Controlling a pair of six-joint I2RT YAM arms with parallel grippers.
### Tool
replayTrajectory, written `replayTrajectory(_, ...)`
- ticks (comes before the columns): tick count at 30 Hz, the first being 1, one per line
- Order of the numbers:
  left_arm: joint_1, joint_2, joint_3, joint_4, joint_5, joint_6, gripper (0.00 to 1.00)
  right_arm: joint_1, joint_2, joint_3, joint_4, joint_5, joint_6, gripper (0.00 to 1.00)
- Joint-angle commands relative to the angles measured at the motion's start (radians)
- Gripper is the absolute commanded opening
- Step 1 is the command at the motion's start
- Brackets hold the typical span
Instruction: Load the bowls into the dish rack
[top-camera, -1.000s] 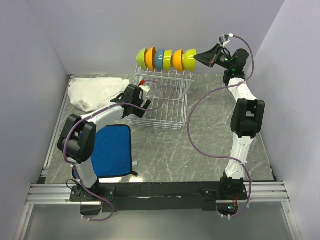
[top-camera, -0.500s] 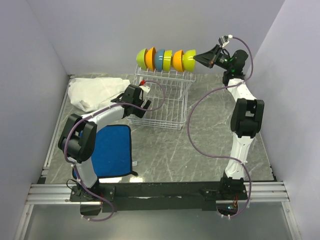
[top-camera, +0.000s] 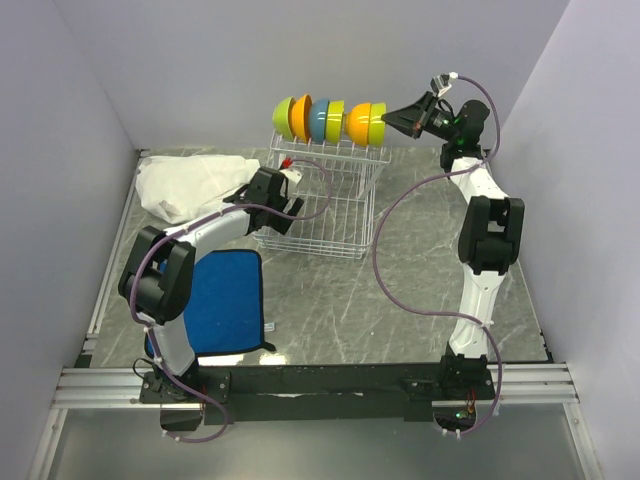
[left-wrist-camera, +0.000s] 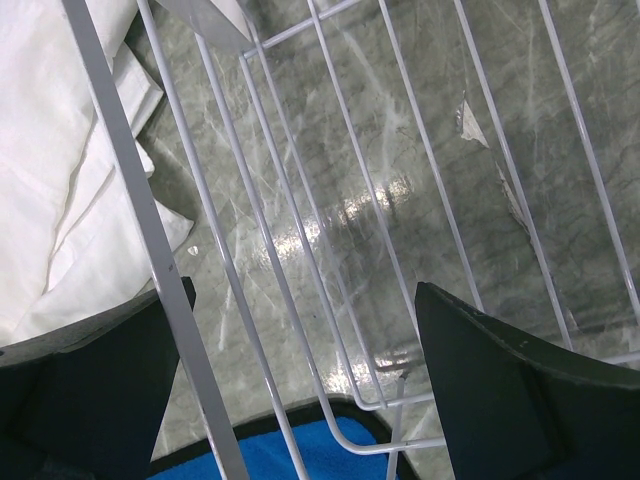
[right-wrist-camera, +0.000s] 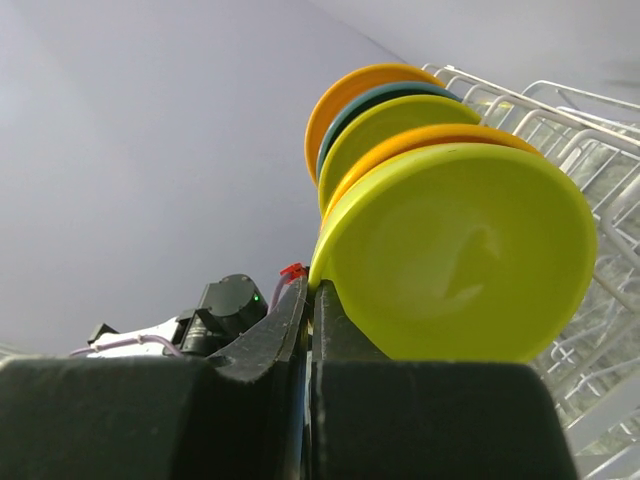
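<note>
Several bowls stand on edge in a row on the upper shelf of the white wire dish rack (top-camera: 320, 215): lime green (top-camera: 284, 112), orange, blue (top-camera: 320, 120), yellow, orange (top-camera: 356, 120) and a lime green bowl (top-camera: 374, 122) at the right end. My right gripper (top-camera: 390, 118) is shut with its tip against that last lime green bowl (right-wrist-camera: 460, 255), as the right wrist view (right-wrist-camera: 310, 300) shows. My left gripper (top-camera: 283, 195) is open at the rack's left side, its jaws straddling the rack's wires (left-wrist-camera: 300, 230) in the left wrist view (left-wrist-camera: 305, 330).
A blue cloth mat (top-camera: 225, 300) lies on the table near the left arm and shows under the rack edge (left-wrist-camera: 300, 455). A crumpled white cloth (top-camera: 190, 185) lies at the back left (left-wrist-camera: 50, 180). Grey walls close in the back and sides.
My right gripper has shifted a little left, pressing the lime green bowl closer against the orange one. The left arm has not moved.
</note>
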Motion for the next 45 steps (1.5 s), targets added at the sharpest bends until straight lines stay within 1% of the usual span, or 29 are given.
replayTrajectory(1,-0.007,-0.003,0.030,0.014,0.008,-0.020,0.99,-0.004,-0.005,0.010,0.032,-0.023,-0.019,0.07)
replayTrajectory(2,-0.007,-0.001,0.032,0.014,0.006,-0.020,0.99,-0.006,-0.005,0.013,0.026,-0.024,-0.022,0.11)
replayTrajectory(5,-0.007,-0.001,0.033,0.016,0.003,-0.019,0.99,-0.015,-0.008,0.017,0.004,-0.021,-0.040,0.19)
replayTrajectory(8,-0.007,-0.004,0.030,0.019,0.005,-0.017,0.99,-0.024,-0.014,0.013,-0.019,-0.026,-0.062,0.21)
replayTrajectory(11,-0.007,-0.010,0.020,0.030,0.002,-0.017,1.00,-0.030,-0.024,-0.004,-0.032,-0.030,-0.073,0.27)
replayTrajectory(16,-0.007,-0.022,0.003,0.043,0.000,-0.013,0.99,-0.038,-0.036,-0.026,-0.023,-0.040,-0.074,0.31)
replayTrajectory(17,-0.007,-0.025,0.000,0.043,-0.001,-0.013,1.00,-0.041,-0.041,-0.027,-0.023,-0.041,-0.079,0.44)
replayTrajectory(18,-0.007,-0.029,-0.003,0.045,-0.001,-0.011,0.99,-0.043,-0.044,-0.027,-0.028,-0.041,-0.082,0.51)
replayTrajectory(19,-0.007,-0.035,-0.010,0.048,-0.004,-0.008,0.99,-0.049,-0.048,-0.030,-0.041,-0.043,-0.088,0.54)
replayTrajectory(21,-0.005,-0.041,-0.016,0.048,-0.004,-0.004,1.00,-0.058,-0.054,-0.036,-0.040,-0.052,-0.091,0.56)
replayTrajectory(22,-0.004,-0.050,-0.014,0.048,-0.006,0.001,0.99,-0.075,-0.068,-0.038,-0.051,-0.060,-0.096,0.65)
replayTrajectory(23,-0.002,-0.058,-0.013,0.051,-0.011,0.004,0.99,-0.087,-0.077,-0.042,-0.057,-0.073,-0.102,0.93)
replayTrajectory(24,0.007,-0.067,-0.010,0.050,-0.006,0.007,0.99,-0.101,-0.090,-0.058,-0.063,-0.078,-0.108,0.99)
replayTrajectory(26,0.030,-0.096,0.001,0.048,0.012,0.021,1.00,-0.156,-0.133,-0.070,-0.141,-0.084,-0.160,1.00)
replayTrajectory(27,0.039,-0.107,0.006,0.044,0.025,0.032,1.00,-0.177,-0.154,-0.073,-0.185,-0.084,-0.225,1.00)
replayTrajectory(29,0.063,-0.148,0.021,0.028,0.046,0.042,0.99,-0.234,-0.179,-0.079,-0.345,-0.075,-0.325,1.00)
replayTrajectory(30,0.073,-0.165,0.026,0.022,0.067,0.052,1.00,-0.250,-0.208,-0.072,-0.446,-0.023,-0.510,1.00)
replayTrajectory(31,0.079,-0.200,0.027,0.017,0.080,0.059,0.99,-0.263,-0.223,-0.058,-0.694,0.014,-0.634,1.00)
replayTrajectory(32,0.090,-0.222,0.023,0.014,0.097,0.065,0.99,-0.270,-0.235,-0.034,-0.836,0.072,-0.775,1.00)
replayTrajectory(33,0.093,-0.246,0.011,0.023,0.121,0.081,1.00,-0.267,-0.260,0.024,-0.984,0.150,-1.055,1.00)
replayTrajectory(34,0.096,-0.301,-0.026,0.033,0.136,0.088,1.00,-0.254,-0.280,0.031,-1.164,0.387,-1.146,1.00)
replayTrajectory(35,0.099,-0.330,-0.051,0.046,0.150,0.096,0.99,-0.242,-0.303,0.022,-1.199,0.519,-1.207,1.00)
replayTrajectory(36,0.105,-0.363,-0.080,0.086,0.158,0.110,0.99,-0.221,-0.352,-0.025,-1.216,0.637,-1.258,1.00)
replayTrajectory(37,0.110,-0.424,-0.139,0.115,0.161,0.113,0.99,-0.216,-0.372,-0.055,-1.197,0.770,-1.269,1.00)
replayTrajectory(40,0.142,-0.519,-0.226,0.195,0.126,0.089,1.00,-0.184,-0.453,-0.170,-1.172,0.899,-1.277,1.00)
replayTrajectory(41,0.171,-0.536,-0.232,0.201,0.114,0.073,0.99,-0.169,-0.471,-0.194,-1.177,1.004,-1.271,1.00)
replayTrajectory(43,0.212,-0.582,-0.255,0.224,0.101,0.038,0.99,-0.144,-0.534,-0.277,-1.172,1.060,-1.252,1.00)
replayTrajectory(44,0.255,-0.602,-0.270,0.223,0.101,0.030,0.99,-0.139,-0.556,-0.308,-1.168,1.115,-1.242,1.00)
replayTrajectory(45,0.277,-0.622,-0.307,0.255,0.106,0.023,0.99,-0.136,-0.592,-0.352,-1.168,1.137,-1.232,1.00)
